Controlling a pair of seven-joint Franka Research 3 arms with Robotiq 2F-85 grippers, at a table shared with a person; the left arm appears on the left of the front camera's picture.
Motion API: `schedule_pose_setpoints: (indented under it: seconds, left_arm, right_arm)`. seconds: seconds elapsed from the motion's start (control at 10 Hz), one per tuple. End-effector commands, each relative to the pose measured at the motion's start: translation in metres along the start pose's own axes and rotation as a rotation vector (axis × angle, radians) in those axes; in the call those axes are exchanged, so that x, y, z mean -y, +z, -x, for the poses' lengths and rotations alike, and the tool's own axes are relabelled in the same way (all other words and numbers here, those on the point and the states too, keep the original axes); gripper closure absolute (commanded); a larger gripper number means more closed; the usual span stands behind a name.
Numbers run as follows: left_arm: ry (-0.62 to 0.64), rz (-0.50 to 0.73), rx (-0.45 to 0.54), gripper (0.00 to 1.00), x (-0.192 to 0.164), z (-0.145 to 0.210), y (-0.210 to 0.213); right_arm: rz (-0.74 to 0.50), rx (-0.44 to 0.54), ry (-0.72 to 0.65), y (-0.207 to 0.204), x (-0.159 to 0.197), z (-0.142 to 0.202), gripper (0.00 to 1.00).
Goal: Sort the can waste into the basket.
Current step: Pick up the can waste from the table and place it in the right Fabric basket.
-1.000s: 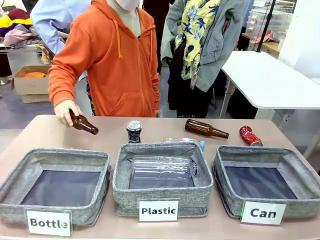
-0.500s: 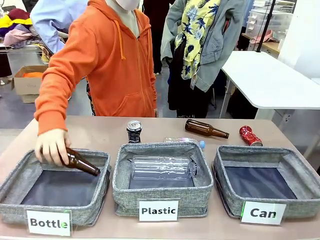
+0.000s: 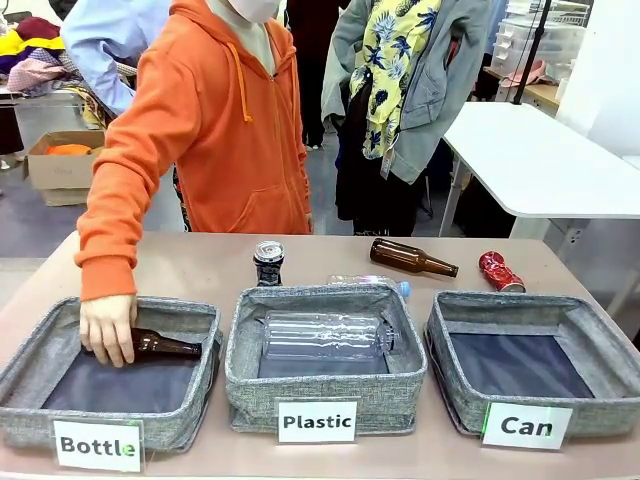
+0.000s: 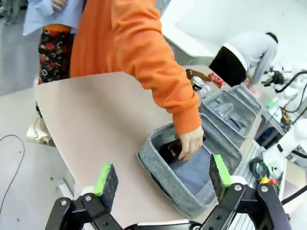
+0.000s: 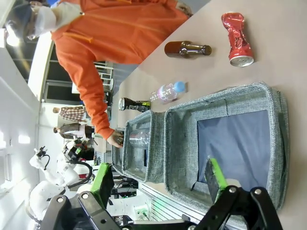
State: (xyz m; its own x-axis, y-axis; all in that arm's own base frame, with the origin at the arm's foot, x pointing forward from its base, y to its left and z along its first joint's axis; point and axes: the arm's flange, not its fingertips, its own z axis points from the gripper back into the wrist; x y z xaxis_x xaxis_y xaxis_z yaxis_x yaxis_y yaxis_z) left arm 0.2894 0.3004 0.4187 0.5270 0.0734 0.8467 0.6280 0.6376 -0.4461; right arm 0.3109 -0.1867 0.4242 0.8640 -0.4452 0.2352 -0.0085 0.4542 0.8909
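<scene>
Two pieces of can waste lie on the far side of the table: a black can (image 3: 268, 262) upright behind the middle bin, and a crushed red can (image 3: 500, 272) on its side behind the basket (image 3: 520, 301) labelled "Can". That grey basket holds nothing. In the right wrist view my right gripper (image 5: 158, 182) stands open over the basket (image 5: 221, 98), with the red can (image 5: 236, 39) and the black can (image 5: 134, 104) beyond it. My left gripper (image 4: 163, 175) is open, hanging high on the near side, short of the "Bottle" bin.
A person's hand (image 3: 108, 330) holds a brown bottle (image 3: 168, 346) inside the "Bottle" bin (image 3: 190, 310). The "Plastic" bin (image 3: 320, 298) holds a clear bottle (image 3: 325, 335). Another brown bottle (image 3: 412, 258) and a small plastic bottle (image 3: 370, 283) lie behind the bins.
The person's hand has carried the brown bottle from above the table's left part down into the "Bottle" bin. The cans have not moved.
</scene>
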Motion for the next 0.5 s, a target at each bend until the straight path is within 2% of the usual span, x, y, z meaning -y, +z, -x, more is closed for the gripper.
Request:
schedule_pose_setpoints:
  seconds: [0.0, 0.3, 0.4]
  left_arm:
    - [-0.022, -0.009, 0.060, 0.00, 0.017, 0.019, 0.004]
    - [-0.038, 0.004, 0.041, 0.00, 0.015, 0.010, -0.012]
    - [-0.062, 0.006, 0.019, 0.00, 0.021, -0.008, -0.035]
  right_arm:
    - [-0.030, 0.019, 0.027, -0.001, 0.001, -0.003, 0.00]
    - [-0.030, 0.019, 0.027, -0.001, 0.001, -0.003, 0.00]
    - [-0.030, 0.019, 0.027, -0.001, 0.001, -0.003, 0.00]
